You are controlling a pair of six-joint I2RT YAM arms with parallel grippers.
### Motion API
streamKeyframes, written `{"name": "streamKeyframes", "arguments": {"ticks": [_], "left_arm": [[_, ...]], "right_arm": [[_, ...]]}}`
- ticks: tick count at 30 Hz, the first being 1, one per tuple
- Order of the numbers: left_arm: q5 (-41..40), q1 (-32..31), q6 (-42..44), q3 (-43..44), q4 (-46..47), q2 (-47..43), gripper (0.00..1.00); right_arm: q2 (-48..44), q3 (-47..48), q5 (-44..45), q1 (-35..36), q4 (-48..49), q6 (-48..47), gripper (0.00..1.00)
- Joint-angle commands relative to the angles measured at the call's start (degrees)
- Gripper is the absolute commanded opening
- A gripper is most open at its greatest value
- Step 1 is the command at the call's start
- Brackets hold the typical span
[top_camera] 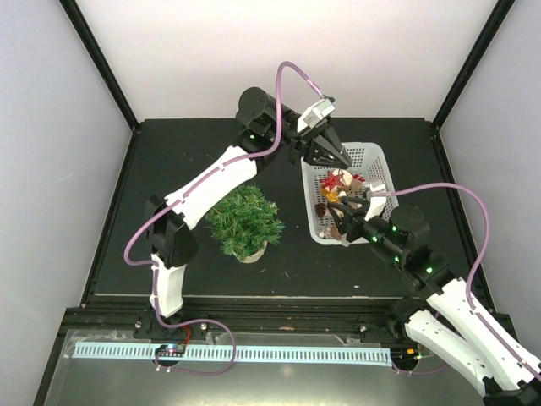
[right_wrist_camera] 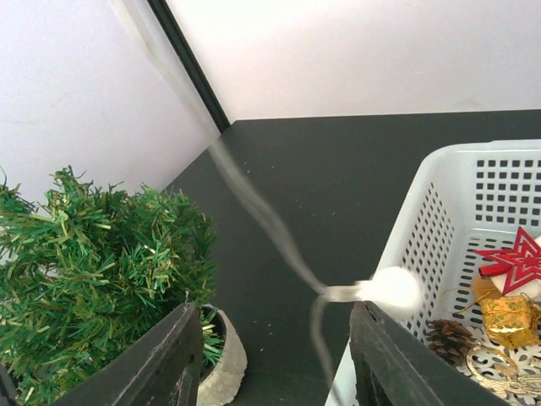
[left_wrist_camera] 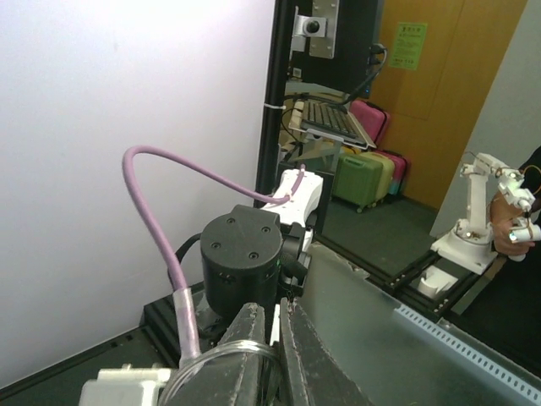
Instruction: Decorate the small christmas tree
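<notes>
Small christmas tree (top_camera: 245, 222) stood mid-bench toward near edge, just beside white basket (right_wrist_camera: 423, 237). Left end effector (left_wrist_camera: 272, 347) pressed together. Right end effector (right_wrist_camera: 272, 326) spread, white ball ornament (right_wrist_camera: 393, 289) by one finger; probably needed centring before closing, clear of basket wall.

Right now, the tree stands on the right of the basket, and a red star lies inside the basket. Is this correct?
Not quite. The tree stands on the left of the basket, not the right, as the top view shows. The red star does lie inside the basket.
</notes>
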Motion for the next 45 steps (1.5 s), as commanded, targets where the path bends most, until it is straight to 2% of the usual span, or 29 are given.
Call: {"name": "streamKeyframes", "arguments": {"ticks": [1,9,12,17,20,29,35,42,45], "left_arm": [[11.13,2.31,-0.54,0.58,2.13,0.19,0.09],[11.02,4.68,-0.50,0.44,1.99,-0.16,0.08],[11.03,4.81,-0.45,0.36,1.94,-0.13,0.09],[11.10,4.85,-0.45,-0.49,1.90,-0.08,0.09],[11.14,5.00,-0.54,-0.91,2.02,-0.05,0.08],[11.14,5.77,-0.65,-1.05,2.34,0.82,0.08],[11.12,6.04,-0.94,-2.08,2.86,1.04,0.08],[11.15,6.04,-2.59,-2.84,5.09,1.21,0.08],[11.14,6.03,-2.57,-2.23,5.01,0.78,0.08]], "right_arm": [[-2.18,-1.16,3.95,0.30,0.28,0.91,0.50],[-3.07,-1.46,4.51,0.30,0.49,1.90,0.34],[-2.95,-1.30,4.39,0.30,0.37,2.19,0.35],[-3.33,-0.75,3.62,0.32,0.99,2.39,0.48],[-3.39,0.03,2.99,0.30,1.25,2.73,0.50],[-2.88,5.32,-2.32,0.21,1.17,4.66,0.35],[-2.52,10.26,-2.96,0.22,-0.44,4.70,0.32],[0.19,13.81,-0.54,0.17,-3.82,2.07,0.41],[0.35,12.63,0.46,0.21,-3.82,2.25,0.55]]}}
